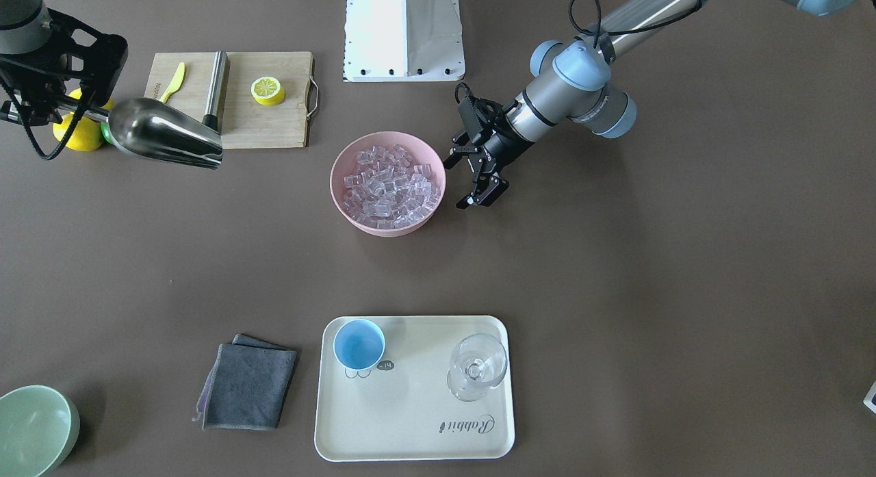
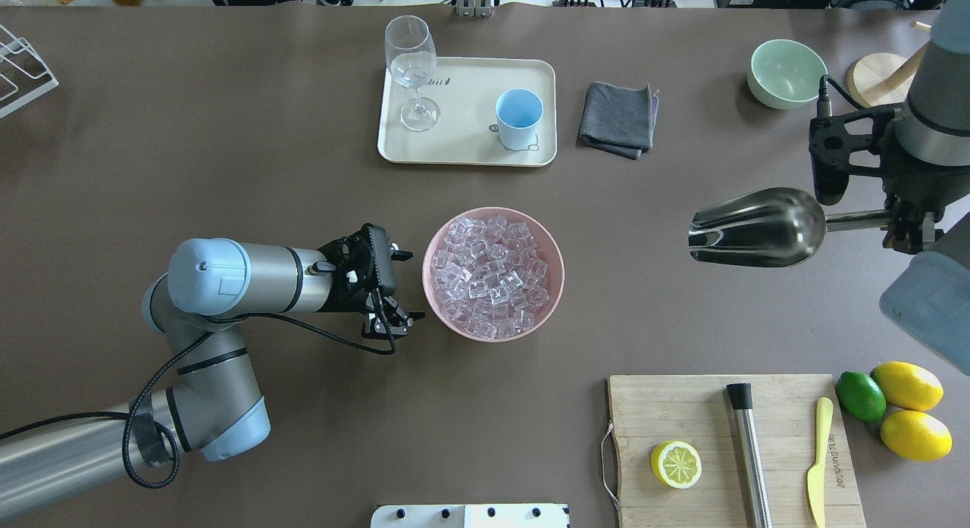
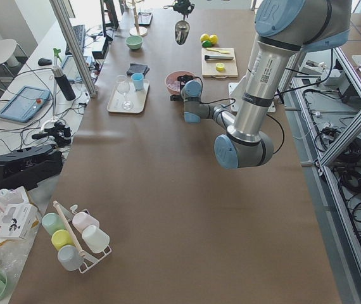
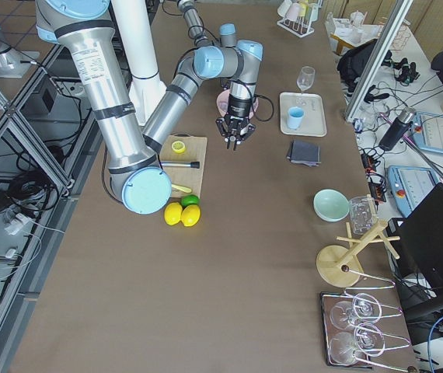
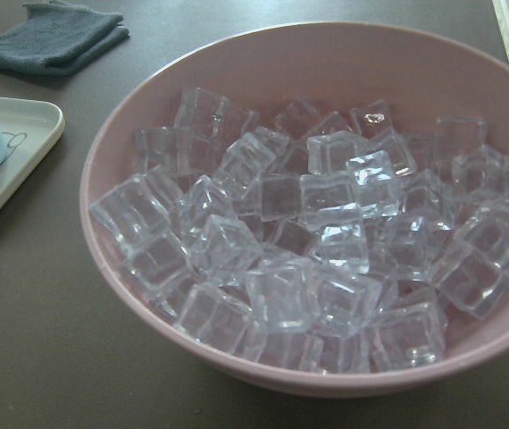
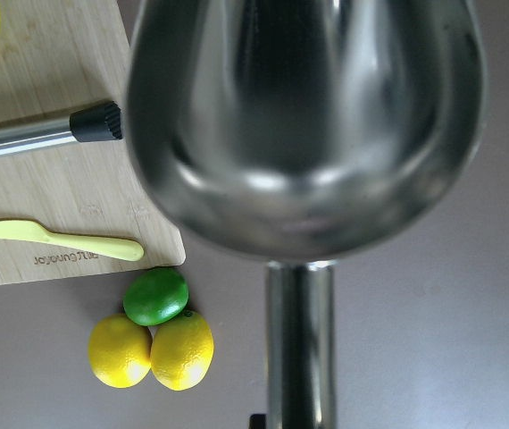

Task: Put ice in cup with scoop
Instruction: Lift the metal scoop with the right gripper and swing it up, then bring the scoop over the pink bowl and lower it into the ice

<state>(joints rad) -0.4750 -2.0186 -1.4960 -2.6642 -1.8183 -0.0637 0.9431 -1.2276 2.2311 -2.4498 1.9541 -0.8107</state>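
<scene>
From overhead, the right gripper [image 2: 905,226] clamps the scoop [image 2: 758,226] by its handle, above the table at the pink bowl's [image 2: 429,274] 3 o'clock. The ice [image 2: 491,274] fills that bowl. The left gripper [image 2: 409,285], jaws wide, sits at the bowl's 9 o'clock. The cup [image 2: 519,117] stands on the tray [image 2: 462,145] at 12 o'clock, with a glass [image 2: 413,66] at its 9 and a cloth [image 2: 617,117] at its 3.

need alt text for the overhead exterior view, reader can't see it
The right gripper holds a steel scoop above the right of the table, while the open left gripper is beside a pink bowl heaped with ice cubes at centre. Beyond it, a light-blue cup and a wine glass stand on a cream tray.
</scene>
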